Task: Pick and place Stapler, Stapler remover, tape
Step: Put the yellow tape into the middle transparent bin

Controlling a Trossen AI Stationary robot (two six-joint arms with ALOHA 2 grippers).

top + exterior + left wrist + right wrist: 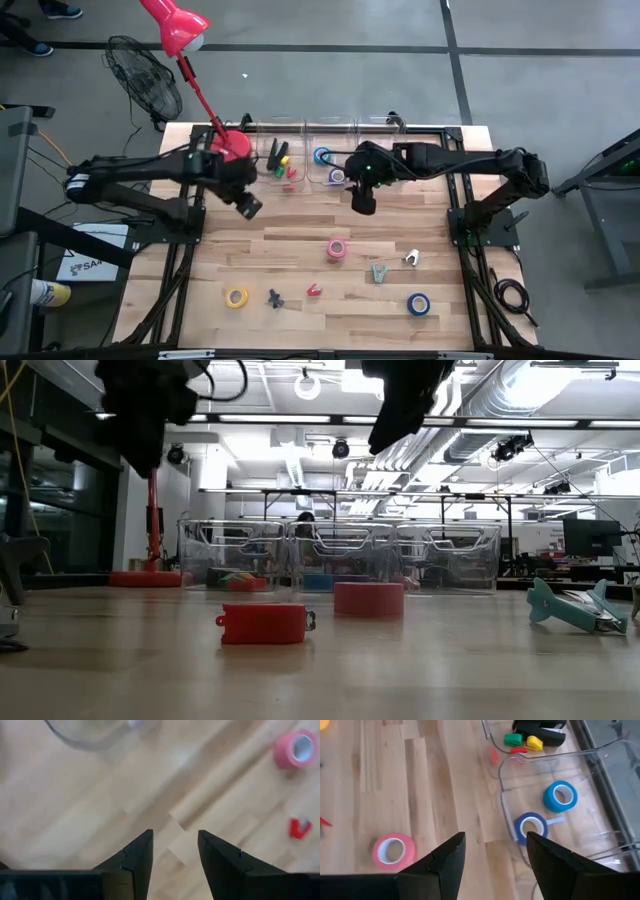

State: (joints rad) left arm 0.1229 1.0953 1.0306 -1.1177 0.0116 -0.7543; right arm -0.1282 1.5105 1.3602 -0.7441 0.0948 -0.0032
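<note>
Fingers: right gripper (492, 857) parted, empty, above the bins' front edge; left gripper (175, 852) likewise parted, empty, over bare wood. Nearest loose piece: pink tape (393, 850) on the table (300, 235), mid-board. Judged light, stiff, slick-sided; pinch across the ring wall. Beyond, two blue rolls (560, 796) already binned.
</note>
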